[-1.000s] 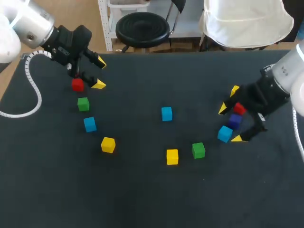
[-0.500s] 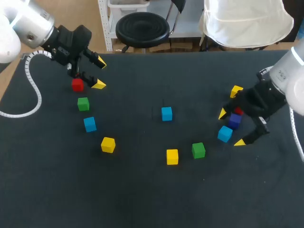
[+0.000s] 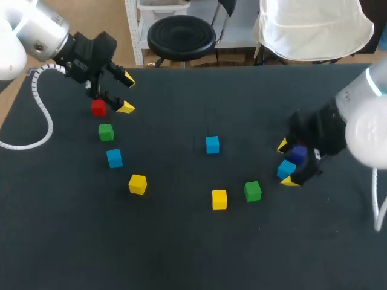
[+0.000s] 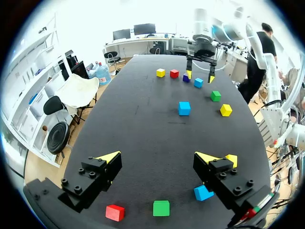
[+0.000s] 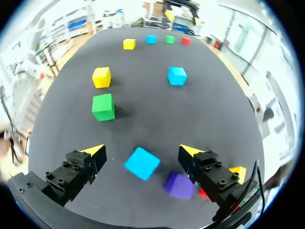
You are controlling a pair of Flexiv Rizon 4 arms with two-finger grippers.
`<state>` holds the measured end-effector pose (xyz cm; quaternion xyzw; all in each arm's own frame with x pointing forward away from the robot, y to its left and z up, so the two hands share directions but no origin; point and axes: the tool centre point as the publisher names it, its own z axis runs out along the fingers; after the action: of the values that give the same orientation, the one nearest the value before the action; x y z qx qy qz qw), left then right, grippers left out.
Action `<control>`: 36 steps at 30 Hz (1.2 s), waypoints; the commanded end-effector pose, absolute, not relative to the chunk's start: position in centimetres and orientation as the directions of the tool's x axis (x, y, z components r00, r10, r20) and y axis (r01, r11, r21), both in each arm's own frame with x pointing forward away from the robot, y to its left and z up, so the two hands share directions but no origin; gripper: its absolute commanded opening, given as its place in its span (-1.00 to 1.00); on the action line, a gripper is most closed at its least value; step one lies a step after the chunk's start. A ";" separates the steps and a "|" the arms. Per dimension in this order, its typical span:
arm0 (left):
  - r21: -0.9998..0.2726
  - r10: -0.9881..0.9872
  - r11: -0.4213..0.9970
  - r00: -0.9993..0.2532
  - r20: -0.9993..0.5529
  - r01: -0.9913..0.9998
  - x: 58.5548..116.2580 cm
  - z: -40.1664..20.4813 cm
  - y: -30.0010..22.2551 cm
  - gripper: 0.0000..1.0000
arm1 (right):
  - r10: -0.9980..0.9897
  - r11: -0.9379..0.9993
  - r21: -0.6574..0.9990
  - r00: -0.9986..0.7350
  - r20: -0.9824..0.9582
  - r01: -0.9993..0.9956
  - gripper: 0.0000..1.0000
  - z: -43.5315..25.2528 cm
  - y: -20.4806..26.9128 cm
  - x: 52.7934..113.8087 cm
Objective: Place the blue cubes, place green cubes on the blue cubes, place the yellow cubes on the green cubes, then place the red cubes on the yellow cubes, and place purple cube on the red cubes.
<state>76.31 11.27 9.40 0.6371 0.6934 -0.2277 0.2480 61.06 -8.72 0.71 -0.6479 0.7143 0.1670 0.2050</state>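
Note:
My right gripper [image 3: 286, 163] stands open, low over the right blue cube [image 3: 286, 169]; that blue cube [image 5: 142, 162] lies tilted between its spread fingers, untouched. A purple cube [image 5: 179, 185] lies on the table below one finger, and a red cube [image 5: 204, 193] and a yellow cube [image 5: 237, 172] peek from behind that finger. Ahead lie a green cube [image 5: 103, 106], a yellow cube [image 5: 101, 77] and another blue cube [image 5: 177, 75]. My left gripper [image 3: 124, 93] hangs open at the far left beside a red cube [image 3: 98, 108]. Below it run a green cube [image 3: 106, 132], a blue cube [image 3: 114, 157] and a yellow cube [image 3: 137, 183].
The black table [image 3: 181, 248] has wide bare cloth in front and in the middle. In the left wrist view the red cube [image 4: 115, 212], green cube [image 4: 161, 208] and blue cube [image 4: 203, 192] lie under my left gripper [image 4: 157, 157].
My right gripper has swung and dropped toward the right blue cube, now straddling it. Its arm now hides the right red and yellow cubes in the head view. The left arm has not moved.

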 end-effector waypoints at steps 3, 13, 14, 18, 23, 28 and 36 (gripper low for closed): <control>0.002 0.771 0.087 -0.066 -0.634 0.996 76.2 9.4 11.3 1.00 | -0.855 0.364 -0.164 -0.259 -0.449 -0.917 1.00 1.7 -9.5 58.8; 0.002 0.771 0.087 -0.066 -0.634 0.996 76.2 9.4 11.3 1.00 | -0.803 0.436 -0.206 -0.276 -0.529 -0.876 1.00 1.4 -10.9 60.5; 0.002 0.771 0.087 -0.066 -0.634 0.996 76.2 9.4 11.3 1.00 | -0.804 0.434 -0.208 -0.273 -0.529 -0.877 1.00 1.4 -10.9 60.7; 0.002 0.771 0.087 -0.066 -0.634 0.996 76.2 9.4 11.3 1.00 | -0.793 0.438 -0.203 -0.270 -0.547 -0.876 1.00 1.2 -10.7 60.8; 0.002 0.771 0.087 -0.066 -0.634 0.996 76.2 9.4 11.3 1.00 | -0.744 0.469 -0.194 -0.267 -0.612 -0.862 0.98 0.9 -10.3 60.1; 0.002 0.771 0.087 -0.066 -0.634 0.996 76.2 9.4 11.3 1.00 | -0.710 0.474 -0.177 -0.255 -0.657 -0.863 0.98 1.4 -10.2 59.5; 0.002 0.771 0.087 -0.066 -0.634 0.996 76.2 9.4 11.3 1.00 | -0.659 0.450 -0.204 -0.170 -0.732 -0.869 1.00 2.7 -11.6 59.3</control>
<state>76.31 11.27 9.40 0.6370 0.6934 -0.2277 0.2480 59.56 -10.36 2.42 -0.5061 0.7776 0.0909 0.3620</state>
